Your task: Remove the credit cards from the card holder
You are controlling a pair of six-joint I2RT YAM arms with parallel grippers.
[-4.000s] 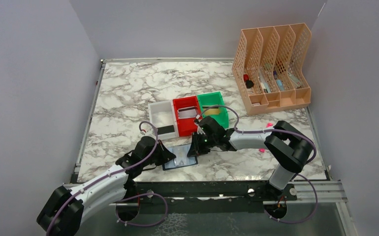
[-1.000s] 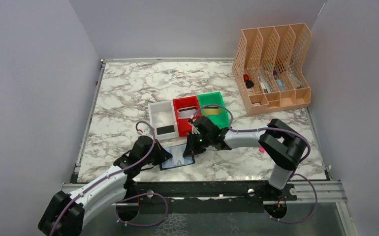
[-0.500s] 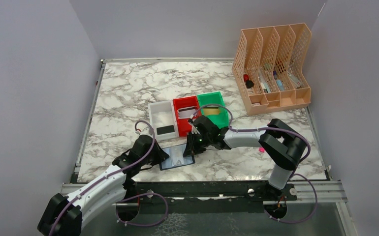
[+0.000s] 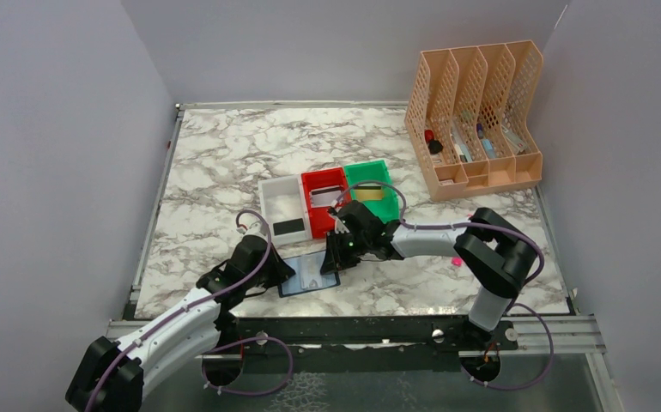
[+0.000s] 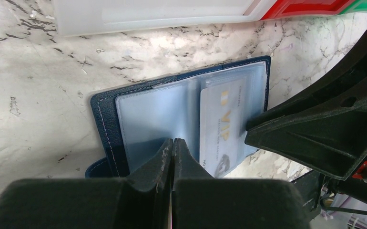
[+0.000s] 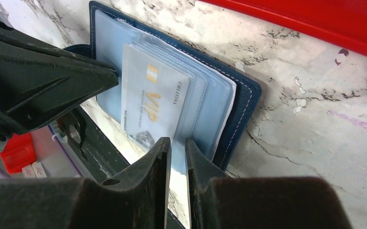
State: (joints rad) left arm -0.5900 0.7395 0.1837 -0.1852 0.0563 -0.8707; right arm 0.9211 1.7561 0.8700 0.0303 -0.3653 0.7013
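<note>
– Near the front edge of the counter (image 4: 224,163), just before the bins: is that the card holder (image 4: 310,275)?
– Yes. It lies open and flat between my two arms, clear sleeves facing up.
– How far along are you?
– Most of the way, I judge. A black card (image 4: 289,227) lies in the white bin (image 4: 263,184). What look like a grey card (image 4: 327,198) in the red bin (image 4: 306,206) and a tan card (image 4: 370,195) in the green bin (image 4: 366,166) are out too. One pale card (image 6: 153,107), marked VIP, sits in the right-hand sleeves. Whether more hide behind it I cannot tell.
– And your fingers?
– My left fingers (image 5: 173,145) are closed and empty, tips on the left sleeve, apparently pinning the holder. My right fingers (image 6: 167,145) stand a crack apart at the pale card's near corner. Whether they pinch it I cannot tell.
– Which way does that card point?
– Its long axis runs near to far, along the holder's fold, chip end toward the bins. The holder's spread runs left to right.
</note>
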